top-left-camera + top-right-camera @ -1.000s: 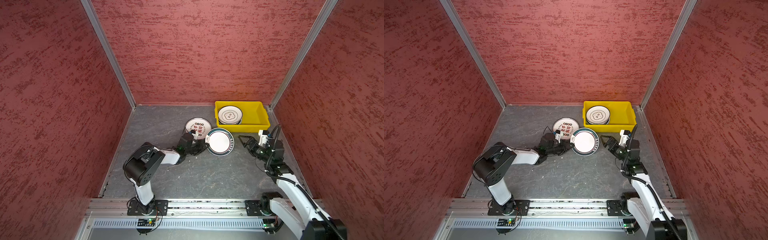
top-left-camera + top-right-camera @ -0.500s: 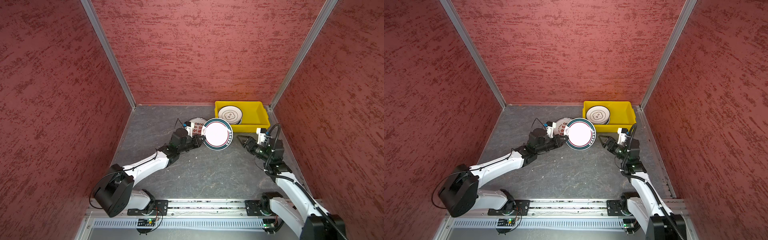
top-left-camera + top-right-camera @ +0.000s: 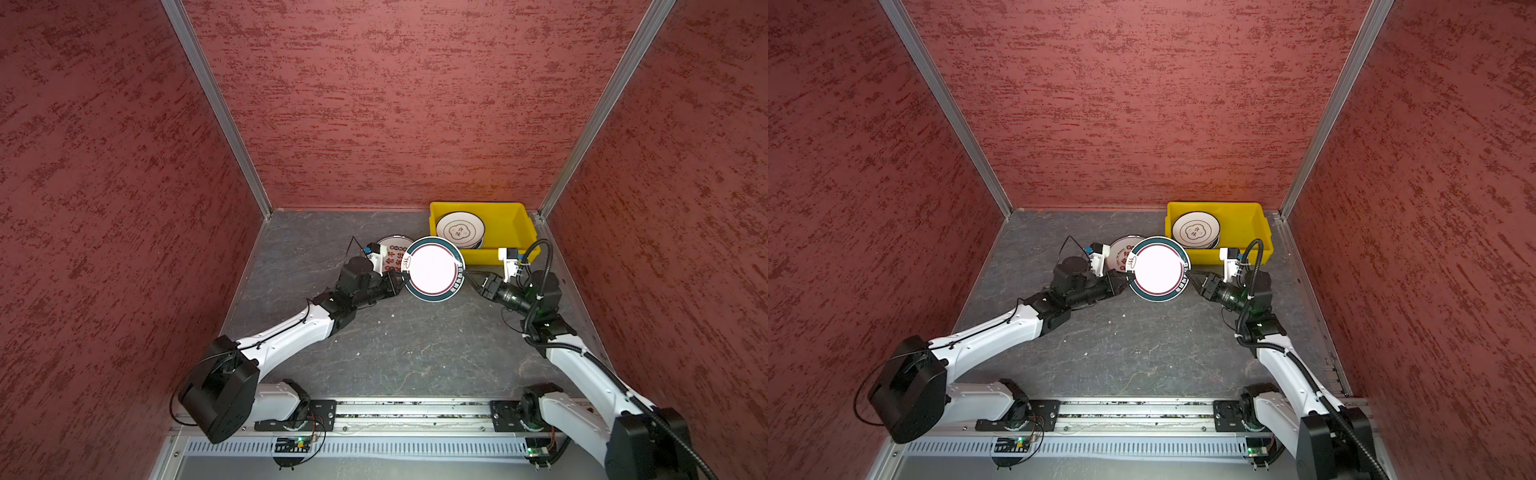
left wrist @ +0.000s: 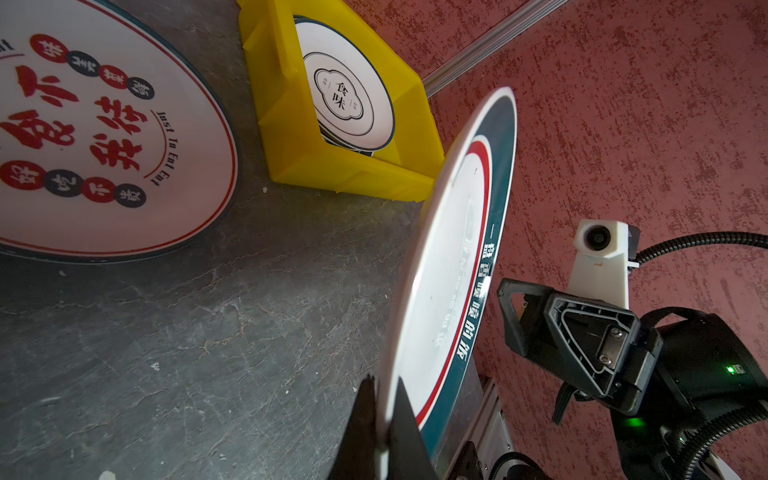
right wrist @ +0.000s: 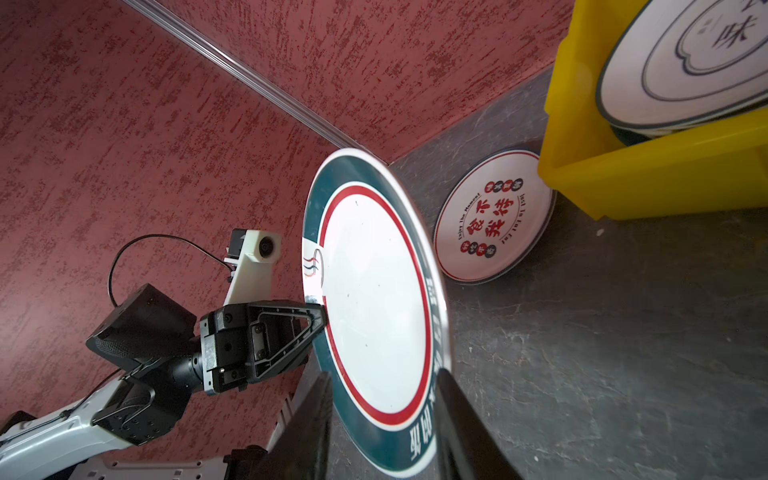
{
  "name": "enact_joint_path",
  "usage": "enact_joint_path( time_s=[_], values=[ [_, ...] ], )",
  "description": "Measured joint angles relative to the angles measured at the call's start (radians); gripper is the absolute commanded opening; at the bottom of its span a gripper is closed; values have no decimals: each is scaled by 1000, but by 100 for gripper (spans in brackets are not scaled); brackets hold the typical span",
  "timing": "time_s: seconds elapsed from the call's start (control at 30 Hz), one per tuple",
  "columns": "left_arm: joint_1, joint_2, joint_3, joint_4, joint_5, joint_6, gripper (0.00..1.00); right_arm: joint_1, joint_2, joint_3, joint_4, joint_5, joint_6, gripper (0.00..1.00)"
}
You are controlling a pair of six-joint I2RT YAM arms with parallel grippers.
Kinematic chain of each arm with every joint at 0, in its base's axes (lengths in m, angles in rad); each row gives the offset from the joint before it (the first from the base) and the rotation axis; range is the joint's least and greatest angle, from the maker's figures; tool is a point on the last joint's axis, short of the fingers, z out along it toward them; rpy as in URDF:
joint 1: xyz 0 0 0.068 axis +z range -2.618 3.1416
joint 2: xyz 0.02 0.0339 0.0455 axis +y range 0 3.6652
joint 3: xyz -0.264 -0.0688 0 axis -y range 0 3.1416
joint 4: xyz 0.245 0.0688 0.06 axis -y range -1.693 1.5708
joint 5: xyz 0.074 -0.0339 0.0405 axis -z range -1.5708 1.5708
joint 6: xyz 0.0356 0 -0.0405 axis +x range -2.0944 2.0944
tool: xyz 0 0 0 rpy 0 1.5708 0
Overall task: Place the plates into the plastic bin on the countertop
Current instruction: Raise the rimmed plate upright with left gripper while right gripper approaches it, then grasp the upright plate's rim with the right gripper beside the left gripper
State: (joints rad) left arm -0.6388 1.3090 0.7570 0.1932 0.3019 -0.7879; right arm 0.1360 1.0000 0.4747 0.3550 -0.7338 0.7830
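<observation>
Beside plastic bin (image 3: 515, 226), off its front corner: green-rimmed plate (image 3: 434, 269) raised clear of bench (image 3: 395, 340), tilted partway, face up.
Rim edge far from bin: left gripper (image 3: 401, 279) clamped on it.
Bin-side rim: right gripper (image 3: 471, 277) straddles it, jaws apart; I see no pinch yet.
Inside bin: stack of plates (image 3: 460, 229).
Flat on bench beside bin: red-character plate (image 4: 104, 137).
My judgement: plate rigid, glossy, slick, chip-prone, light enough for rim pinch. I recommend deep bite on flat rim band.
</observation>
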Motion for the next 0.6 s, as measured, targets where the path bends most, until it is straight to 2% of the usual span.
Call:
enact_joint_path(
  time_s=[0.13,0.27,0.5,0.6],
  values=[
    [5,6,0,10,15,-7,0,5,38,11,0,0,-10,33],
    [20,17,-2,19,34,-24,0,8,47,18,-13,3,-24,35],
    [41,7,-16,63,57,-46,0,11,23,76,-123,68,-104,35],
    [43,3,-24,70,63,-53,0,11,20,76,-124,66,-110,31]
  ],
)
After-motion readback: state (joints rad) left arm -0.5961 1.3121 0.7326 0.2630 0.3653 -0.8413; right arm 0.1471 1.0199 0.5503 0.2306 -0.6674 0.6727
